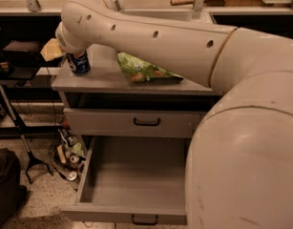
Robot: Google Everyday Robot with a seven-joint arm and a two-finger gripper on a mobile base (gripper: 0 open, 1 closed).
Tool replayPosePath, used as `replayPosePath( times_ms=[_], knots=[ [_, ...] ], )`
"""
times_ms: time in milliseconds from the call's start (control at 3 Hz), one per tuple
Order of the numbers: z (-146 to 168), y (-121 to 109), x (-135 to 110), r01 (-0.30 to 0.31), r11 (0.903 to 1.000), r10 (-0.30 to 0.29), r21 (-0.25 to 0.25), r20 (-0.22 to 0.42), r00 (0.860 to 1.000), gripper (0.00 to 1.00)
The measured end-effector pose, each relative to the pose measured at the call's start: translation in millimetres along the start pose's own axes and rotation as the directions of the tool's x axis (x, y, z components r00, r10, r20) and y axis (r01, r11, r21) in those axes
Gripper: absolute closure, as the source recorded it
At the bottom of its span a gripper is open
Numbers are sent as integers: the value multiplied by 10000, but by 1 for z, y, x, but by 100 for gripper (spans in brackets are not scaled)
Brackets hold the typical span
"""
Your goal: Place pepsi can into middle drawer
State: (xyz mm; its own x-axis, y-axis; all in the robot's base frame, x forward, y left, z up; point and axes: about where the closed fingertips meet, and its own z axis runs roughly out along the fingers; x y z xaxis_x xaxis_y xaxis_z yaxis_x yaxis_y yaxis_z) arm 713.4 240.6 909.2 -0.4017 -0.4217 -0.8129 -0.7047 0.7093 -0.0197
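Observation:
The pepsi can (79,62), blue with a silver top, stands upright at the left end of the grey cabinet top (103,82). My gripper (53,50) is at the end of the big white arm (151,37). It sits just left of and above the can, and the wrist hides most of it. The middle drawer (136,180) is pulled out wide open below, with a bare grey inside and a small black handle on its front panel.
A green snack bag (146,70) lies on the cabinet top, right of the can. A closed drawer front (147,122) with a black handle sits above the open drawer. Cables and clutter (69,151), a black stand leg (22,137) and a dark bag (5,190) are on the floor at left.

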Motion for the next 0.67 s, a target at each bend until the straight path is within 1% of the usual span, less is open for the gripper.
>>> replayPosePath(
  times_ms=[667],
  knots=[
    [4, 7, 6, 153, 9994, -157, -318, -125, 9998, 72]
  ],
)
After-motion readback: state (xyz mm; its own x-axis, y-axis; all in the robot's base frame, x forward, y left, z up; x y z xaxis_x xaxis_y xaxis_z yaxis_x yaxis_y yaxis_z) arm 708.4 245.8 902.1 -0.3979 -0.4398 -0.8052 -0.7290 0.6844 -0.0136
